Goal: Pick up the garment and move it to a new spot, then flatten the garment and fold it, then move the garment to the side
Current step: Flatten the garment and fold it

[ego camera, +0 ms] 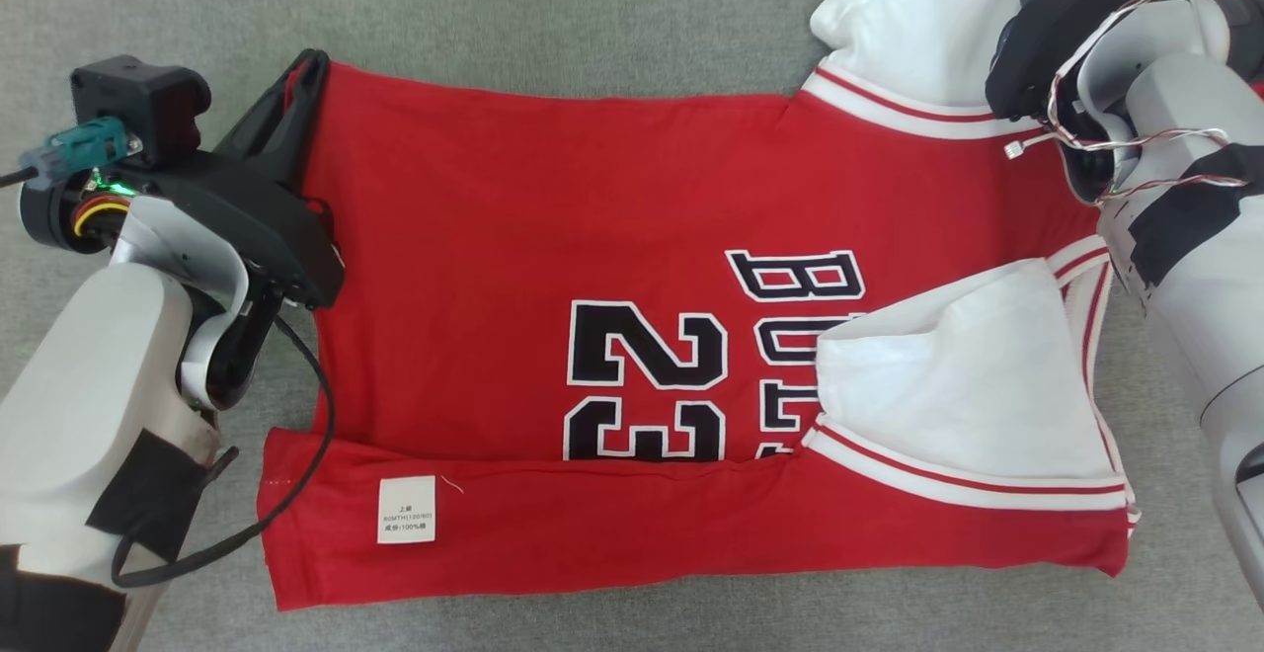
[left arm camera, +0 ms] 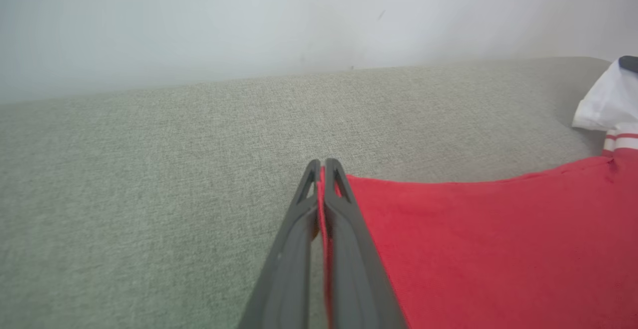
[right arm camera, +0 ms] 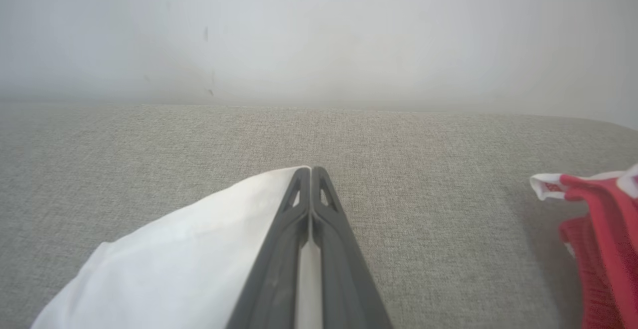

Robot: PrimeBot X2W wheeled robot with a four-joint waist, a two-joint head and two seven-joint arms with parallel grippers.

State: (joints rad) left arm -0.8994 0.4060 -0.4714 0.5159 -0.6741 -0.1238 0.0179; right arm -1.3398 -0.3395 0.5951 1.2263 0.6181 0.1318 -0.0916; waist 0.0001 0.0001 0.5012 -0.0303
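The left claw is pressed together on the far left corner of the garment. In the left wrist view a thin red edge of the cloth stands between the two dark fingers. To the right of this claw the red garment lies spread on the grey fabric surface. Nearer than this claw, the long near edge is folded over the front as a strip, and a white label shows on it. This strip covers the lower part of the black number 23. Farther right, one white sleeve lies folded onto the body. The other white sleeve is at the far right corner. The right claw is clamped on the edge of this sleeve, with white cloth between its fingers. To the right of it lies a bunched red cloth; it is separate from the garment.
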